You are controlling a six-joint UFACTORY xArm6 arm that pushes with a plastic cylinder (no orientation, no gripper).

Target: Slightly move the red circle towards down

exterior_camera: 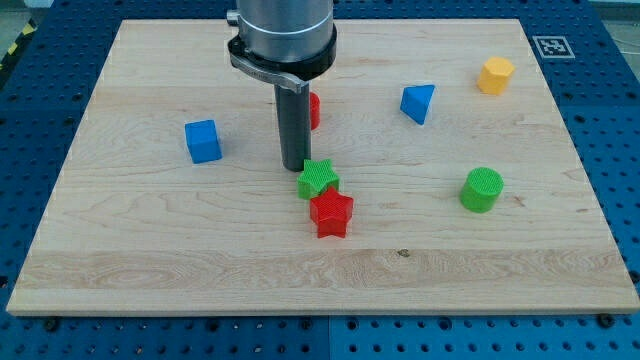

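Note:
The red circle (314, 109) is mostly hidden behind my rod, near the view's top centre; only its right edge shows. My tip (295, 166) rests on the board just below the red circle and just left of the green star (318, 179). A red star (331, 213) lies right below the green star, touching it.
A blue cube (203, 141) sits at the view's left. A blue triangle (418, 103) and a yellow hexagon (495, 75) lie at the upper right. A green cylinder (483, 189) stands at the right. The wooden board (150, 260) has a marker tag (551, 45) beside its top right corner.

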